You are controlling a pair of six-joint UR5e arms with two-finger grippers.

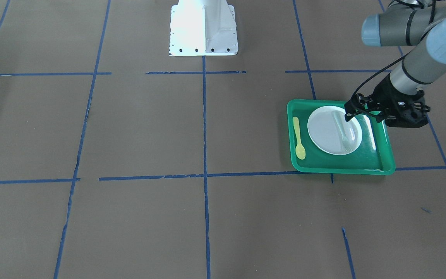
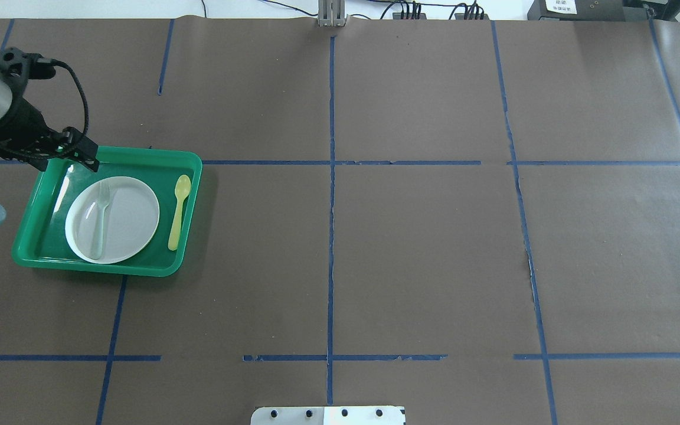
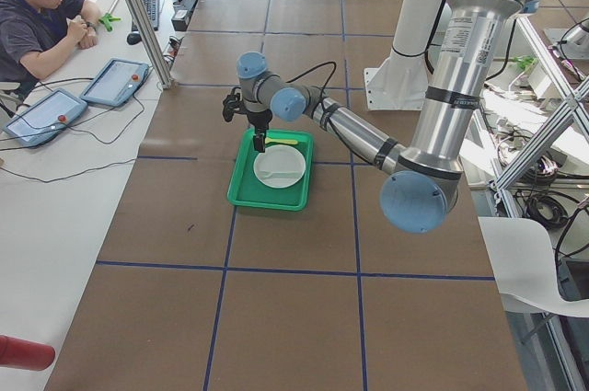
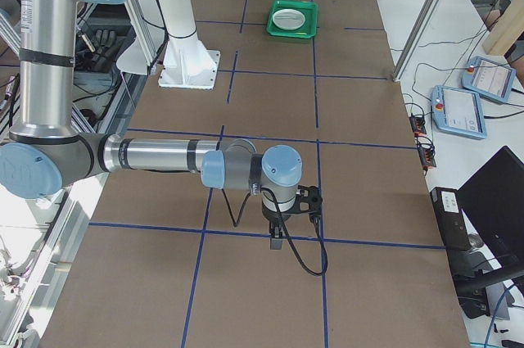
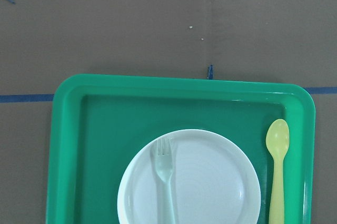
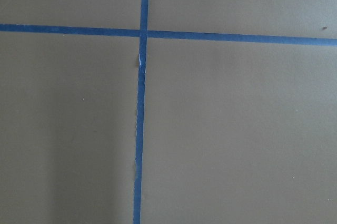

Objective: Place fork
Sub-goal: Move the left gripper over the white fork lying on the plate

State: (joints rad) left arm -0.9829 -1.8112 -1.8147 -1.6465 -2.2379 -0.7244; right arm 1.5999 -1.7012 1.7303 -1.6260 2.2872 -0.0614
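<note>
The pale translucent fork [image 1: 342, 131] lies flat on the white plate [image 1: 323, 131] in the green tray [image 1: 378, 155], free of any grip. It also shows in the overhead view [image 2: 101, 218] and the left wrist view [image 5: 164, 182], tines toward the tray's far rim. My left gripper [image 1: 363, 117] hovers above the tray's edge beside the plate, open and empty; in the overhead view it [image 2: 80, 156] is at the tray's far left corner. My right gripper [image 4: 277, 241] hangs over bare table far from the tray; I cannot tell whether it is open or shut.
A yellow plastic spoon [image 1: 298, 137] lies in the tray next to the plate, toward the table's middle. The robot's white base [image 1: 203, 29] stands at the table's edge. Blue tape lines cross the brown table. An operator [image 3: 37, 14] sits beyond the tray's end.
</note>
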